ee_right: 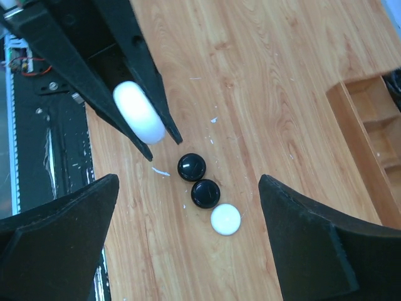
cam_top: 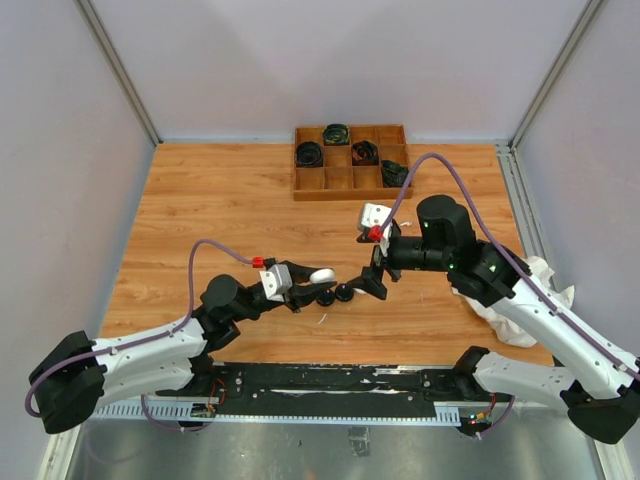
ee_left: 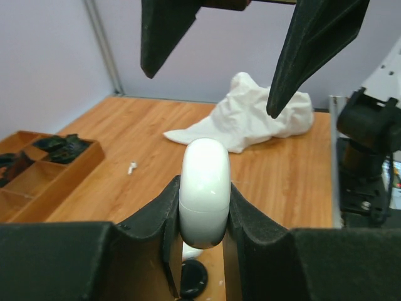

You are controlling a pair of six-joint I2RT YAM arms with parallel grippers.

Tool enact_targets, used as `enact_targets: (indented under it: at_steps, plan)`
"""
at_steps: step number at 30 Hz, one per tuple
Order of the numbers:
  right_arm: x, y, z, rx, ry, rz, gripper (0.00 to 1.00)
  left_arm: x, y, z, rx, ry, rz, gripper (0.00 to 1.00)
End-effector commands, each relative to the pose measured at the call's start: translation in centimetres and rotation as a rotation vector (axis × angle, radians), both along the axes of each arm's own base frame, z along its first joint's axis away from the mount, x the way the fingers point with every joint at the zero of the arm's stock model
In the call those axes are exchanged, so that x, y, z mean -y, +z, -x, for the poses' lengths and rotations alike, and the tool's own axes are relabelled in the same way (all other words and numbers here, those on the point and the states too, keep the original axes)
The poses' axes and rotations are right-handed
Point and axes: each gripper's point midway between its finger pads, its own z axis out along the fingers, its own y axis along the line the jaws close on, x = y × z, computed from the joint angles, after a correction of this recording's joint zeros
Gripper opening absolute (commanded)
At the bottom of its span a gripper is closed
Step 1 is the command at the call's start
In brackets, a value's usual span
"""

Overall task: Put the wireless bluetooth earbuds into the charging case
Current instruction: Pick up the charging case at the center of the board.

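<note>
My left gripper (cam_top: 313, 287) is shut on a white rounded charging case (ee_left: 204, 182), held on edge above the table with its lid seam closed. The right wrist view shows the same case (ee_right: 139, 111) between the left fingers. My right gripper (cam_top: 373, 282) hovers just right of it, jaws wide open and empty; its fingers (ee_left: 310, 56) hang beside the case. One tiny white earbud (ee_left: 132, 167) lies on the wood to the right. A thin white piece (ee_right: 161, 171) lies near the left fingertips; I cannot tell what it is.
Two black round cases (ee_right: 192, 167) (ee_right: 205, 193) and a white round one (ee_right: 225, 219) lie in a row under the right gripper. A wooden compartment tray (cam_top: 310, 185) with coiled black cables stands at the back. A crumpled white cloth (ee_left: 250, 119) lies at the right.
</note>
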Motion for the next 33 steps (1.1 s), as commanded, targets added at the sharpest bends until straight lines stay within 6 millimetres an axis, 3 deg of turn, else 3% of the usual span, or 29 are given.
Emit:
enact_targets:
  at_steps: [1,6,14,33]
  plan:
    - [0.1,1.7,2.0,0.118,0.204,-0.001,0.92,1.3,0.6,2.6,-0.085,-0.185,-0.014,0.00]
    - [-0.8,1.7,3.9,0.118,0.349,-0.033,0.81,2.0,0.7,3.7,-0.127,-0.282,-0.023,0.00]
    - [-1.7,0.7,4.7,0.073,0.424,-0.030,0.59,2.9,1.0,4.0,-0.173,-0.340,-0.001,0.00]
    - [-2.5,-1.9,4.4,-0.054,0.418,0.022,0.34,3.3,1.2,3.4,-0.208,-0.325,0.039,0.00]
